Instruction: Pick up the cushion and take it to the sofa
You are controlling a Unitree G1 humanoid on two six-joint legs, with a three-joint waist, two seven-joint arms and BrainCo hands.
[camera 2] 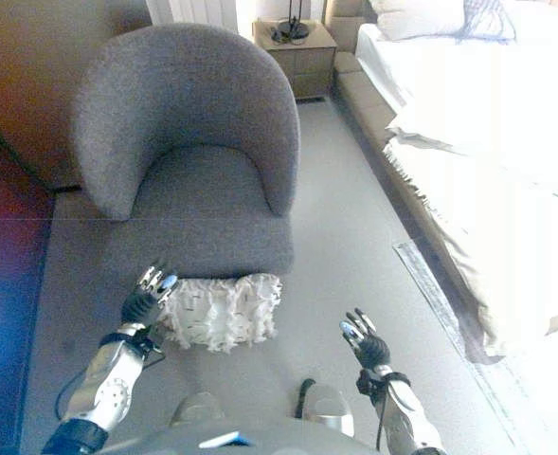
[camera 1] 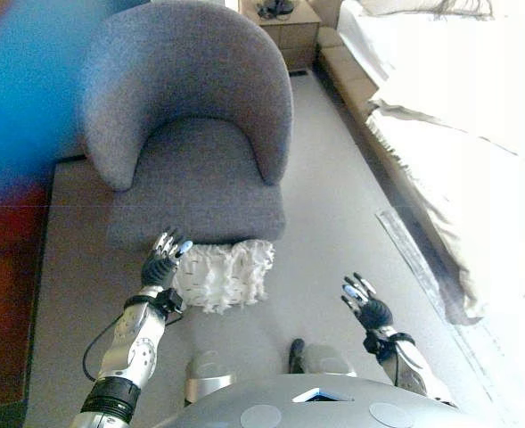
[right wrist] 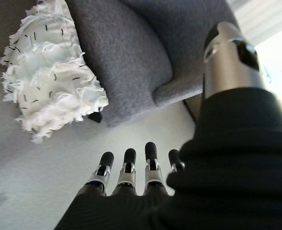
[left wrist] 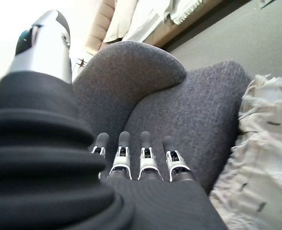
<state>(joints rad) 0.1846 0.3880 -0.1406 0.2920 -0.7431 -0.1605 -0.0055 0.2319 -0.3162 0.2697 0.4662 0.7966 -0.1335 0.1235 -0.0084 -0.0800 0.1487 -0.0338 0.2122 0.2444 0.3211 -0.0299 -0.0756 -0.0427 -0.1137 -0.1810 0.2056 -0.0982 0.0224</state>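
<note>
A white fringed cushion (camera 1: 225, 274) with small dark dashes lies on the floor against the front of the grey armchair (camera 1: 191, 134). My left hand (camera 1: 162, 262) is at the cushion's left edge with its fingers straight, holding nothing. The left wrist view shows the cushion (left wrist: 265, 167) beside those fingers (left wrist: 148, 158). My right hand (camera 1: 365, 303) hovers over the carpet well to the right of the cushion, open and empty. In the right wrist view the cushion (right wrist: 45, 76) lies apart from the hand, leaning on the armchair (right wrist: 131, 52).
A bed with white bedding (camera 1: 458, 98) runs along the right side. A wooden nightstand (camera 1: 289, 27) stands behind the armchair. Grey carpet (camera 1: 333, 223) lies between armchair and bed. A dark upright panel borders the carpet on the left.
</note>
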